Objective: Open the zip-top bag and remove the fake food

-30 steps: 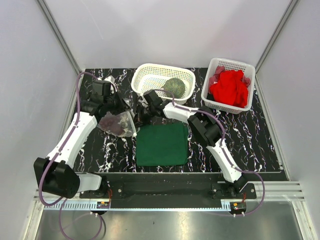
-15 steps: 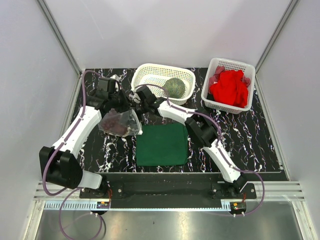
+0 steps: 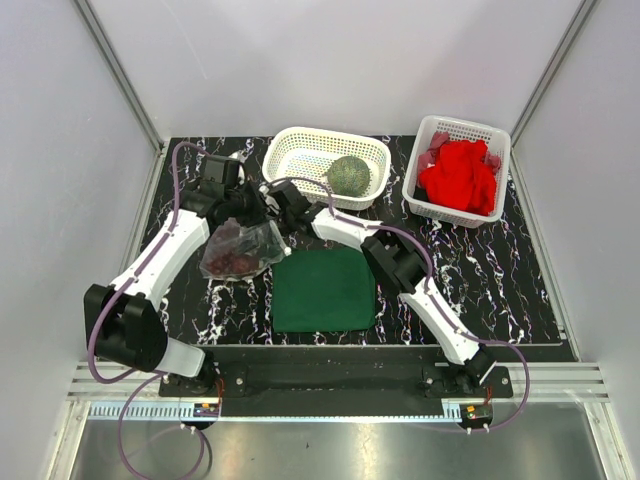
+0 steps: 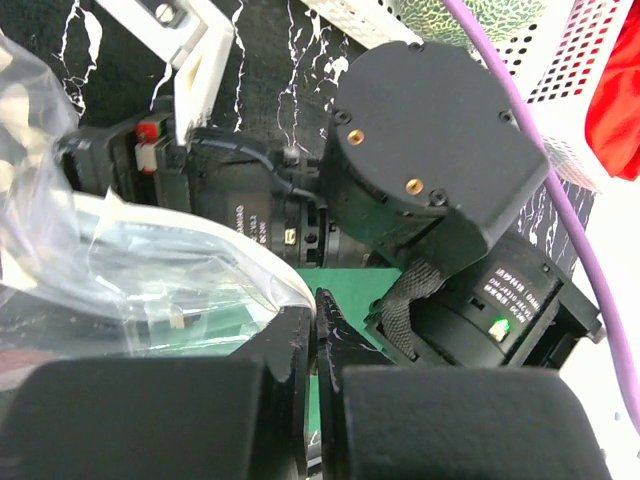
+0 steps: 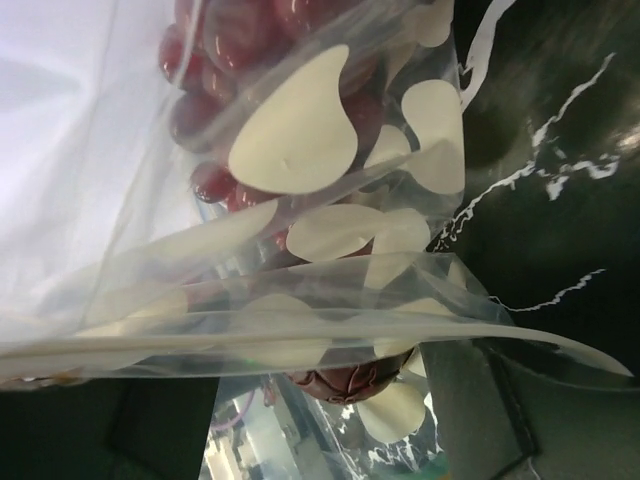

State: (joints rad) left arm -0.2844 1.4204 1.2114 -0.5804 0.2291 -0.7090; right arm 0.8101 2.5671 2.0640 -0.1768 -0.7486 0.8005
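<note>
Left gripper (image 4: pixel 316 385) is clenched on the zip edge of the clear crinkly plastic zip-top bag (image 3: pixel 243 248), dark red bumpy berry-like fake food (image 3: pixel 228 262) inside, just left of the flat dark green cloth (image 3: pixel 323 288). Right gripper (image 3: pixel 273 206) has just moved up to its mouth, jaws open, not gripping it; pulling it open likely comes next.

left arm (image 3: pixel 165 255), right arm (image 3: pixel 440 312): white links, black joints | purple cables (image 4: pixel 490 60) | round black housing (image 4: pixel 430 130), 2 brass screws (image 4: pixel 413 185) | green LED (image 4: pixel 497 325)
</note>
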